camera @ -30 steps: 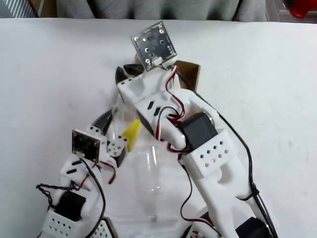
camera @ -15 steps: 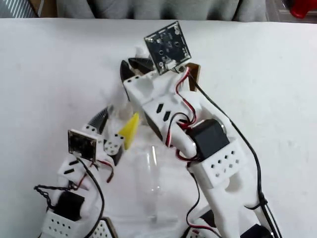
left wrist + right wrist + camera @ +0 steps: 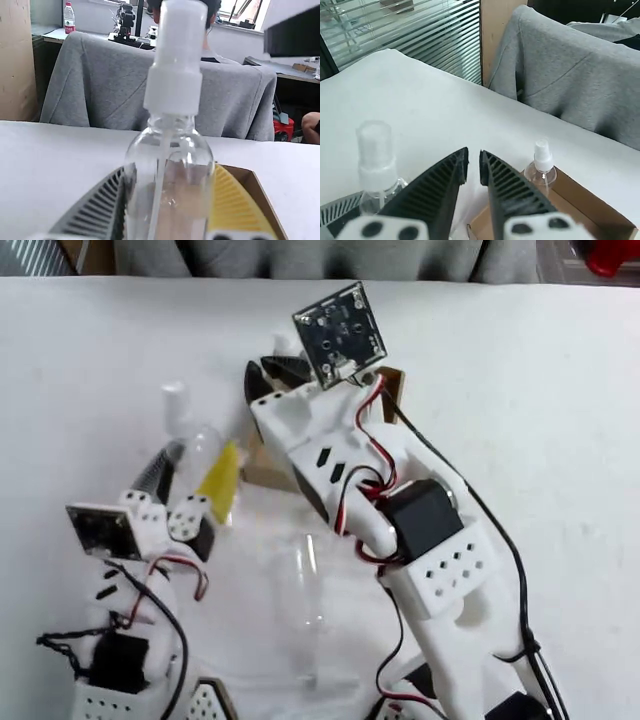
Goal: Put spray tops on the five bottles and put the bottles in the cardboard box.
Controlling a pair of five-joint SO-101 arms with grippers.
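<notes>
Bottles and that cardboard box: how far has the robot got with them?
Done: one topped bottle stands in the cardboard box. In hand: the left gripper holds a second bottle, spray top on, beside the box. Left: boxing it, plus what looks like a clear bottle lying on the table; others I cannot count.

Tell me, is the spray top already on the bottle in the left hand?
On. The white spray top sits on the neck of the bottle, its tube reaching down inside. The left hand holds it.
</notes>
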